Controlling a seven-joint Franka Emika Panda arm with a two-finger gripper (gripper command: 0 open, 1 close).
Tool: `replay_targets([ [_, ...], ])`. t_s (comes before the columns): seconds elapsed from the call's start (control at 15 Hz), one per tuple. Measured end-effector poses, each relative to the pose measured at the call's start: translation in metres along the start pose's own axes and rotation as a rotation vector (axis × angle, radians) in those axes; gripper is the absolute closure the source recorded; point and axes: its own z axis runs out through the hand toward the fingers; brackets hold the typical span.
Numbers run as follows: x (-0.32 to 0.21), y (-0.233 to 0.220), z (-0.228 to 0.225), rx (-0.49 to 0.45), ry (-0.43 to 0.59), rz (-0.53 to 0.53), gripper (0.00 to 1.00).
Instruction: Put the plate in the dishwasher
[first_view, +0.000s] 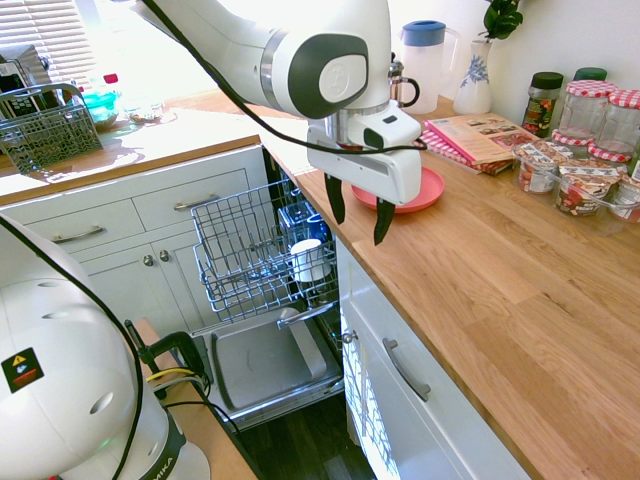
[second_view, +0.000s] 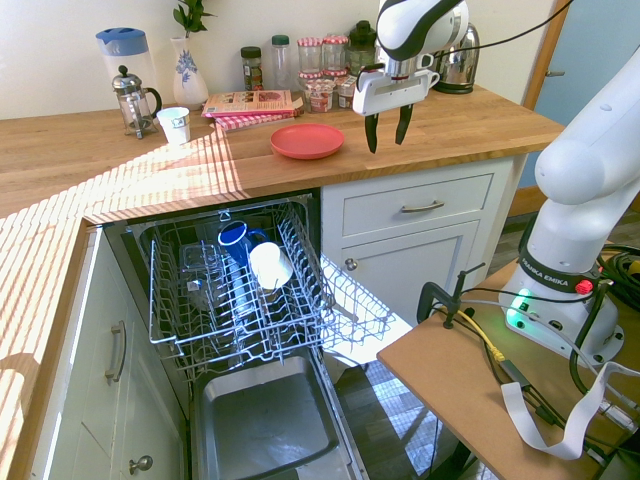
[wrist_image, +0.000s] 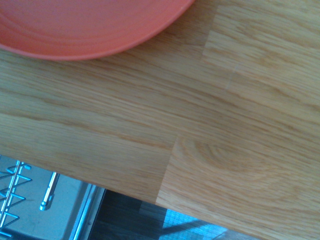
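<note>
A white robot arm holds its gripper (second_view: 388, 131) above a wooden kitchen counter (second_view: 120, 150), dark fingers spread wide and pointing straight down, holding nothing. The plate (second_view: 307, 140) lies flat on the counter just to one side of the gripper, toward the counter's corner, not touching it. The step in hand appears to be reaching for the plate. To do it well, the gripper would likely need to shift sideways until one finger hangs over the rim, then descend so the fingers straddle the raised edge; a flat plate offers little else to pinch. Coming down too far inward would likely push onto the plate's flat centre. The plate is round, coral-red, plain and empty, with a shallow raised rim; it looks like light plastic. Below the counter edge the dishwasher (second_view: 215, 330) stands open, its wire rack (second_view: 175, 290) pulled out, already holding a blue mug (second_view: 234, 240) and a white cup (second_view: 271, 265).
</note>
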Motion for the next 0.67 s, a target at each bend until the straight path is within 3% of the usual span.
replay_targets([
  [0.2, 0.002, -0.002, 0.0, 0.028, -0.007, 0.022, 0.0],
  [0.67, 0.084, -0.026, 0.013, 0.26, -0.042, 0.188, 0.0],
])
